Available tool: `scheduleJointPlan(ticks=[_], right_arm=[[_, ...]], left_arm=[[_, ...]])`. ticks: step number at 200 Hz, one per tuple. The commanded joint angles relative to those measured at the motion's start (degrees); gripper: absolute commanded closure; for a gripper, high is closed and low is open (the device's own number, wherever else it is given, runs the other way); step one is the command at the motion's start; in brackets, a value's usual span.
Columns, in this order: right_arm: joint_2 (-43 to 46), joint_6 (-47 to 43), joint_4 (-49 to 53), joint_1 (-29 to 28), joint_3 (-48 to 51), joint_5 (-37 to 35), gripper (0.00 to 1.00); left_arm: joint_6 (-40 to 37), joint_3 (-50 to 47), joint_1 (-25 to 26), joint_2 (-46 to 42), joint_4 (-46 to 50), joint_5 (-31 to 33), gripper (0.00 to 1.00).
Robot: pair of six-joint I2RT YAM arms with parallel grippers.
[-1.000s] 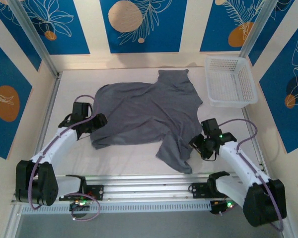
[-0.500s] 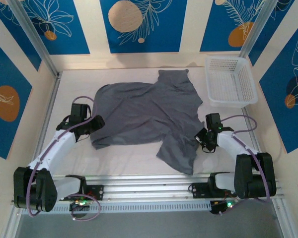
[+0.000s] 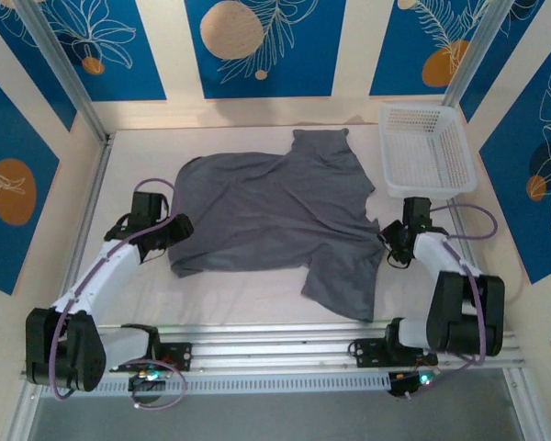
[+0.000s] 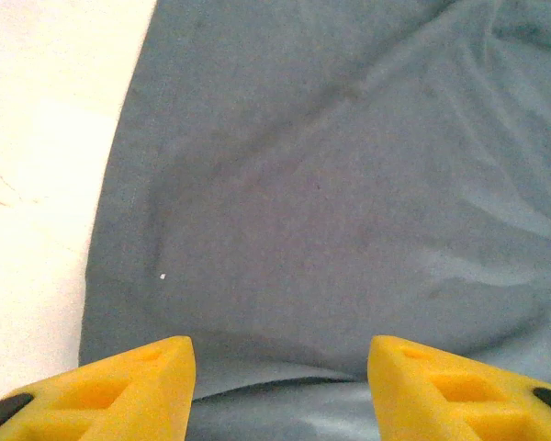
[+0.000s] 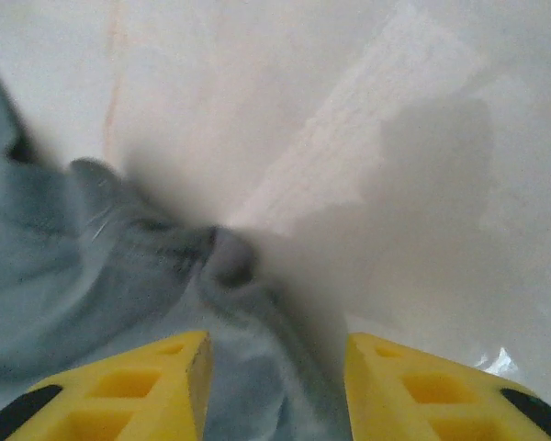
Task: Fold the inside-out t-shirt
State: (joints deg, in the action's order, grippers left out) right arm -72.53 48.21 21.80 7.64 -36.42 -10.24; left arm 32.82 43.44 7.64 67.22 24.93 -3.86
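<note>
Seen from above, the inside-out t-shirt [image 3: 275, 211] lies spread across the middle of a pale, smooth counter [image 3: 239, 294]. It is plain slate-grey soft cloth, matte, with shallow creases. Its outline is uneven: one narrow part reaches toward the far wall, and a loose flap hangs toward the near edge on the right side.

A white plastic basket [image 3: 427, 191] with a fine lattice of holes sits at the far right corner, just beside the shirt and not touching it.

The left end effector [image 3: 184, 223] hovers over the shirt's left edge. In the left wrist view, its yellow wedge-shaped fingers [image 4: 138, 386] stand apart, with flat grey cloth [image 4: 331, 184] lying beyond the gap and bare cream counter [image 4: 46, 138] to the left. Nothing is clamped.

The right end effector [image 3: 389, 246] sits at the shirt's right edge, near the flap. In the blurred right wrist view, its yellow fingers [image 5: 156, 377] also stand apart. A bunched ridge of grey cloth [image 5: 73, 266] runs into the gap between them. We cannot tell whether the cloth touches either finger. Glossy white counter [image 5: 349, 110] lies beyond
</note>
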Motion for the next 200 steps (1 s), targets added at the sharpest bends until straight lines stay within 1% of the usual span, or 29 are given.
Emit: scheduleJointPlan(ticks=[1,13,27,57,74,82,85,92,103,107,112,124,141,171,184,200], right_arm=[[10.0,4.3,6.2,0.0,4.7,1.5,0.58],[13.7,4.8,7.1,0.1,7.3,1.9,0.62],[13.7,4.0,6.4,0.1,8.9,3.3,0.62],[5.9,2.0,4.2,-0.8,7.2,8.0,0.61],[2.3,1.9,2.9,-2.8,5.9,7.4,0.60],[0.8,1.9,2.1,-3.3,5.6,6.8,0.61],[0.2,1.9,1.7,-3.3,5.5,6.6,0.63],[-1.0,2.0,0.8,-3.3,5.5,6.5,0.69],[-2.4,2.2,0.9,-3.1,4.7,6.9,0.89],[-2.4,2.2,1.0,-3.1,4.4,7.1,0.95],[-2.0,2.2,1.2,-3.3,4.1,7.2,1.00],[0.5,2.8,2.6,-3.6,3.5,6.4,1.00],[6.7,3.7,4.9,-3.9,3.1,4.5,1.00],[16.5,5.9,6.6,-4.5,2.9,3.7,1.00],[17.2,6.2,6.4,-4.7,2.7,4.8,1.00],[16.0,6.3,6.2,-4.9,2.3,6.1,1.00]], left_arm=[[-0.6,-1.1,0.2,-1.1,0.1,1.4,0.48],[-0.2,-1.2,0.1,-0.8,-0.5,1.2,0.48],[-0.1,-0.9,0.1,-0.2,-0.8,0.9,0.48],[0.0,-0.1,0.1,-0.2,0.6,0.9,0.48],[0.5,-0.5,0.1,-1.0,1.7,1.3,0.48],[1.2,-0.8,0.1,-1.4,2.4,1.6,0.48],[1.6,-0.9,0.2,-1.5,2.7,1.9,0.48],[2.5,-1.2,0.2,-1.7,3.7,2.5,0.48],[3.9,-1.4,0.1,-1.8,5.6,3.2,0.48],[4.5,-1.3,0.2,-1.6,6.6,3.7,0.48],[5.5,-1.1,0.2,-1.5,8.3,4.5,0.48],[7.4,-0.9,0.2,-0.9,11.9,5.8,0.48],[10.7,-1.9,0.2,-0.4,15.4,6.6,0.48],[13.0,-5.8,0.2,0.0,13.8,5.0,0.49],[14.2,-7.1,0.1,0.7,11.7,2.9,0.54],[15.7,-7.9,0.1,2.3,10.0,0.0,0.61]])
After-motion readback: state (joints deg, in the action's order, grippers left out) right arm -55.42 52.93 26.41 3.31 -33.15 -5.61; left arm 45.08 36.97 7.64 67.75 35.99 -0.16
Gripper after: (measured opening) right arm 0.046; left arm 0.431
